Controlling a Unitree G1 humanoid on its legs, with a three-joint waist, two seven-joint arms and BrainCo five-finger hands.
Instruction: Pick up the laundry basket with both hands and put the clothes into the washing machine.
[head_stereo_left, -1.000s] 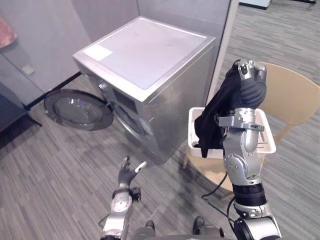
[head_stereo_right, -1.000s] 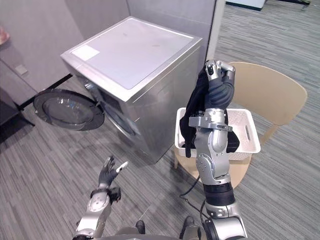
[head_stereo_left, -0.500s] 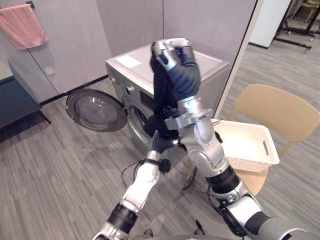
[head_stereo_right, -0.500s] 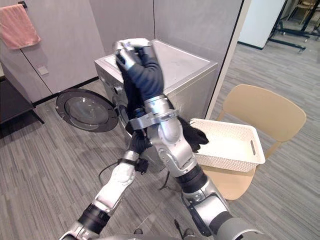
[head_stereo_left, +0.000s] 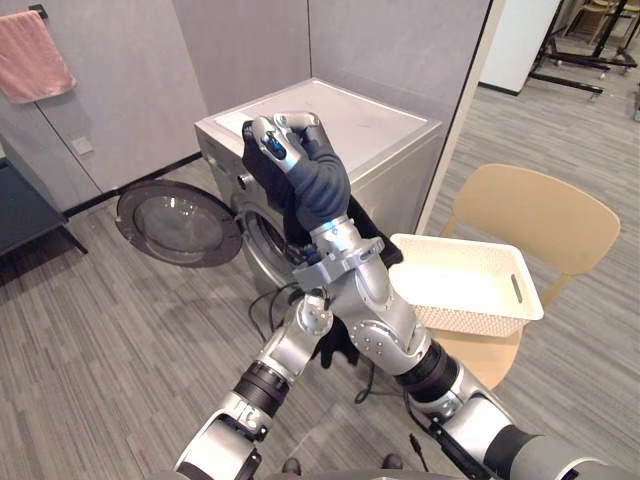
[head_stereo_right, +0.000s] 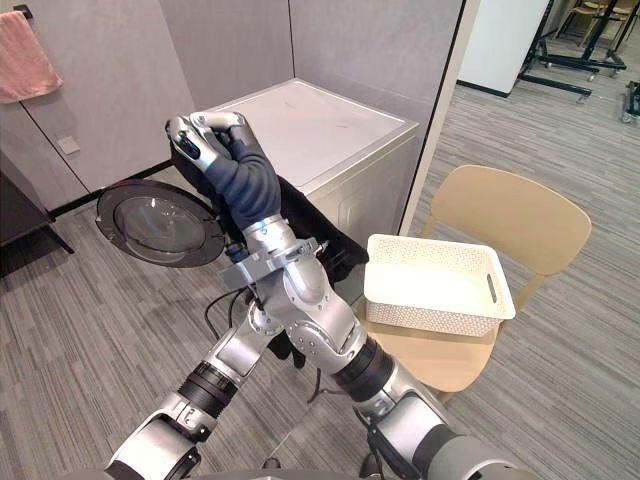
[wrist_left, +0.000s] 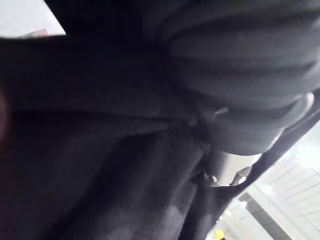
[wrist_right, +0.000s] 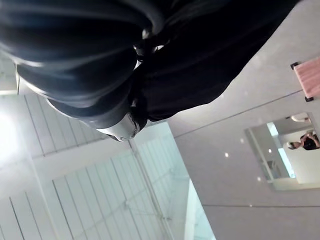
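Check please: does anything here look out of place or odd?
The dark cloth, gripped in the raised right hand, hangs down along that arm, outside the washing machine, whose door is open. The basket sits level on the chair; nothing spilled.

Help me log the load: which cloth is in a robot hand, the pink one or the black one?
The black garment, clutched in the raised right hand before the silver washing machine; the pink towel hangs on the grey wall.

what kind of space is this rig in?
Probably a laundry corner in an office or lab: front-load washing machine with its door open, white laundry basket on a chair, dark garment in the right hand.
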